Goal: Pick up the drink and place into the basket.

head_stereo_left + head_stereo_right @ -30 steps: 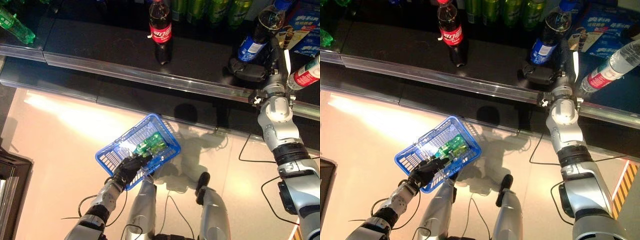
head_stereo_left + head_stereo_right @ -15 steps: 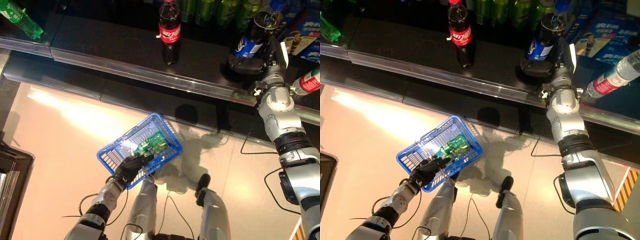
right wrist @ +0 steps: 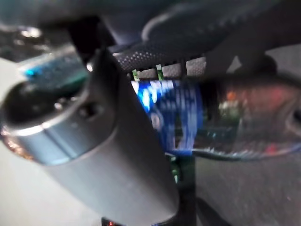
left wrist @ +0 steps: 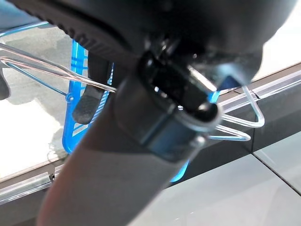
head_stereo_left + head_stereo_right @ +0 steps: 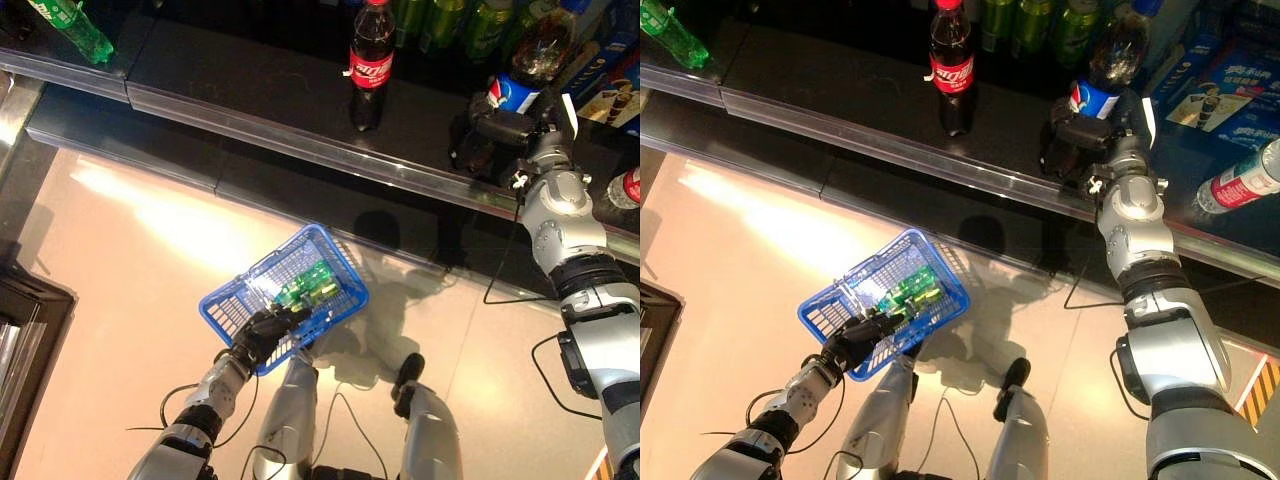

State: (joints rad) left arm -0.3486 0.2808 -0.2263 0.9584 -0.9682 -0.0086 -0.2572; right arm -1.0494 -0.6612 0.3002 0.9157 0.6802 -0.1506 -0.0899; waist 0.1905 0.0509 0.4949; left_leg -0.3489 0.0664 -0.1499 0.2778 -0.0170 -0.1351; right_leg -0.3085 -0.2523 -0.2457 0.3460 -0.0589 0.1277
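Dark cola fills the drink (image 5: pixel 527 62), a clear plastic bottle with a blue label band low on its body and a blue cap at the top edge of the head views. It stands on the black shelf (image 5: pixel 250 80), tilted slightly, with the right hand (image 5: pixel 497 130) closing round its lower part. In the right wrist view the fingers (image 3: pixel 197 28) curl across the blue label and the thumb crosses in front, but this hand is still closing on the bottle (image 3: pixel 221 117). The silver-grey forearm runs from the hand back over the shelf's metal front rail (image 5: pixel 890 150).

Along the same shelf, well to the left of that bottle, a red-labelled cola bottle (image 5: pixel 369 62) stands upright by itself. Behind it a row of green cans (image 5: pixel 1040 22) lines the back. At the far left end a green bottle (image 5: pixel 72 24) stands upright. To the right of the arm are a blue box (image 5: pixel 1220 85) and a clear bottle with a red label (image 5: pixel 1238 186) standing upright.

Lower down, above the pale floor (image 5: pixel 120 300), the left hand (image 5: pixel 262 332) is closed on the wire handle (image 4: pixel 56 75) of the blue basket (image 5: pixel 230 300). Green bottles (image 5: pixel 308 286) already lie inside the basket at its far end.
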